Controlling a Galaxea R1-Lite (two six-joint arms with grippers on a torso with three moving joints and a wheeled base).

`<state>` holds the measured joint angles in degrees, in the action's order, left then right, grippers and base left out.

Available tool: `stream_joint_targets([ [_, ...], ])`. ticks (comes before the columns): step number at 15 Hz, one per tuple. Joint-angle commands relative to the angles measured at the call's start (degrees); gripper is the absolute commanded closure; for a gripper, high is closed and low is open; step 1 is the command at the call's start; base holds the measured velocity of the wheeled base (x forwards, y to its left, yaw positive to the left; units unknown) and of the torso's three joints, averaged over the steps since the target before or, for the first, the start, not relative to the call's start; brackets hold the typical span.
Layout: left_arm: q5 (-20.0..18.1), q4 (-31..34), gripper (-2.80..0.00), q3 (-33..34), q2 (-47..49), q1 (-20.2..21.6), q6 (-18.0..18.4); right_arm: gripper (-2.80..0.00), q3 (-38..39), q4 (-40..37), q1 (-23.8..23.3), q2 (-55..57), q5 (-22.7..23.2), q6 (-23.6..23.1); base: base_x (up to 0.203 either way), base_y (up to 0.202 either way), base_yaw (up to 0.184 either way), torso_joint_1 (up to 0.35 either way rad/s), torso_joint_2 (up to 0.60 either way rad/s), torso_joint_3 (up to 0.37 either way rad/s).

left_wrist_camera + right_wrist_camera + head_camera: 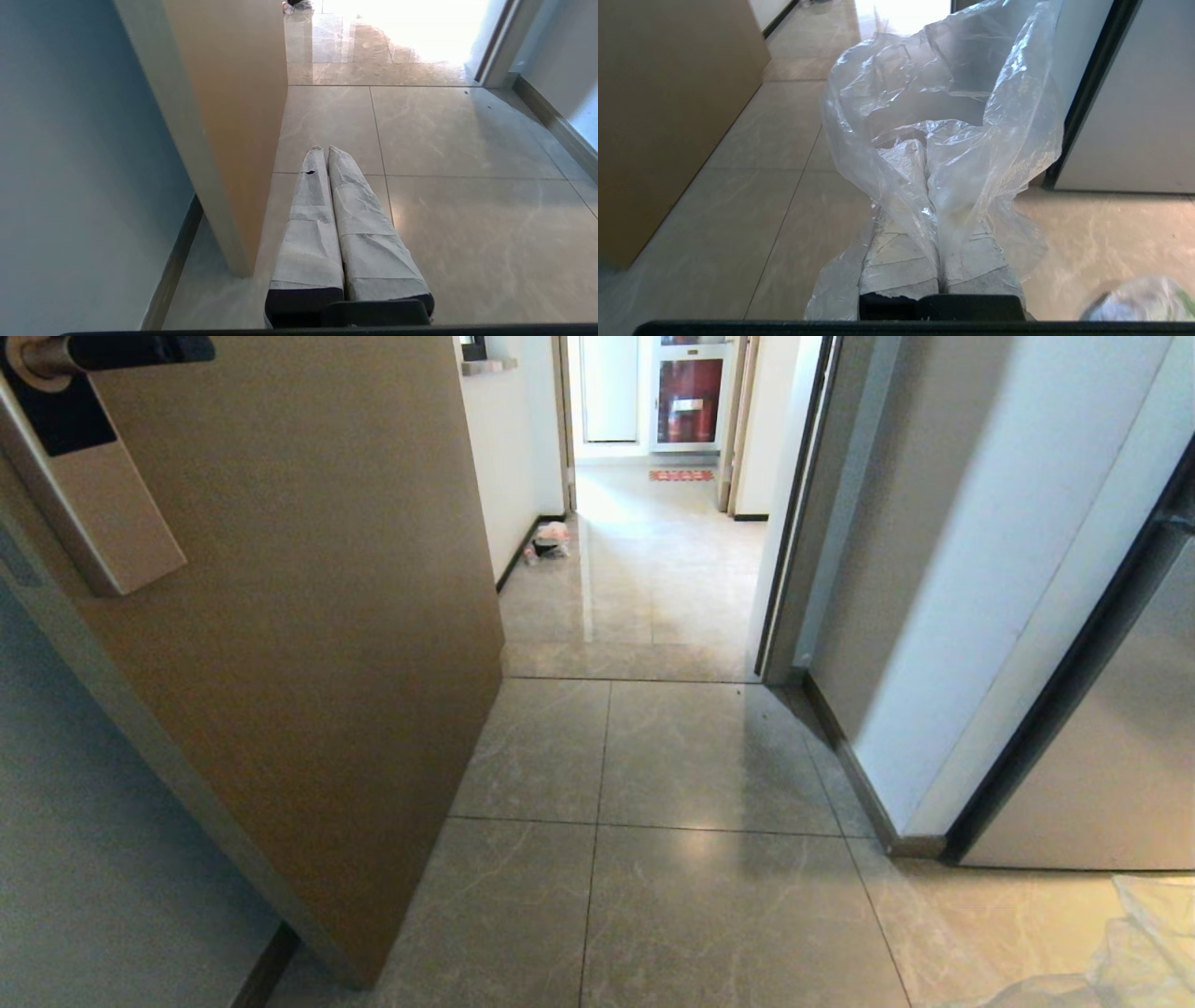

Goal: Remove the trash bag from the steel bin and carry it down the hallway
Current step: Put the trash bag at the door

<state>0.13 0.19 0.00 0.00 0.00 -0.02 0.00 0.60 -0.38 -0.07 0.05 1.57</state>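
Item: trash bag (952,154), clear thin film, crinkled. You had it pinched between the clenched fingers of the right gripper (927,147), the film draped over both fingers (901,261) and billowing ahead of and around the tips; one loose fold trailed beneath the gripper toward the floor. A corner of it also showed at the lower right of the head view.

Handling, as judged: very light, limp, slippery, easily torn (pale scraps inside looked to add little weight). You would have done best to keep hold of gathered film near the mouth, not a single layer, so it could not slide out.

Item: left gripper (323,150). Closed on nothing, fingertips touching, held low beside the open door (224,116).

Item: hallway (653,569). Lay ahead of both grippers, past the threshold, glossy tiles. A small knotted bag (551,539) sat against its left wall, a red mat (681,475) at the far end.

Item: steel bin. Not seen in any view.
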Motion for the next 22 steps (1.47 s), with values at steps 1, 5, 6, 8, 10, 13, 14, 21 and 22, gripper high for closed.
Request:
stream_joint_targets([
  [1,0.0,0.0,0.0,0.0,0.0,0.0,-0.1,0.0,0.1,0.0,0.0,0.0,0.0,0.0,0.194,0.0,-0.001,0.008,0.0,0.002],
  [5,0.0,0.0,0.0,0.0,0.0,0.0,-0.1,0.0,0.1,0.0,-0.1,0.0,0.0,0.0,0.195,0.0,0.0,0.003,0.0,0.002],
  [6,0.0,0.0,0.0,0.0,0.0,0.0,-0.1,0.0,0.1,0.0,0.0,0.0,0.0,0.0,0.19,0.0,0.0,0.002,0.01,0.0],
  [8,0.0,0.0,0.0,0.0,0.0,0.0,-0.1,0.0,0.1,0.0,0.0,0.0,0.0,0.0,0.189,0.0,0.004,0.006,0.01,0.003],
  [10,0.0,0.0,0.0,0.0,0.0,0.0,-0.1,0.0,0.0,0.0,0.0,0.0,0.0,0.0,0.191,0.0,0.001,0.004,0.0,0.003],
  [13,0.0,0.0,0.0,0.0,0.0,0.0,-0.1,0.0,0.1,0.0,0.0,0.0,0.0,0.0,0.193,0.0,0.002,0.0,0.0,0.001],
  [14,0.0,0.0,0.0,0.0,0.0,0.0,-0.1,0.0,0.0,0.0,0.0,0.0,0.0,0.0,0.193,0.0,0.002,0.005,0.0,0.005],
  [21,0.0,0.0,0.0,0.0,0.0,0.0,-0.1,0.0,0.0,0.0,0.0,0.0,0.0,0.0,0.192,0.0,0.001,0.002,0.0,0.002],
  [22,0.0,0.0,0.0,0.0,0.0,0.0,-0.1,0.0,0.1,0.0,0.0,0.0,0.0,0.0,0.193,0.0,0.001,0.0,0.0,0.0],
])
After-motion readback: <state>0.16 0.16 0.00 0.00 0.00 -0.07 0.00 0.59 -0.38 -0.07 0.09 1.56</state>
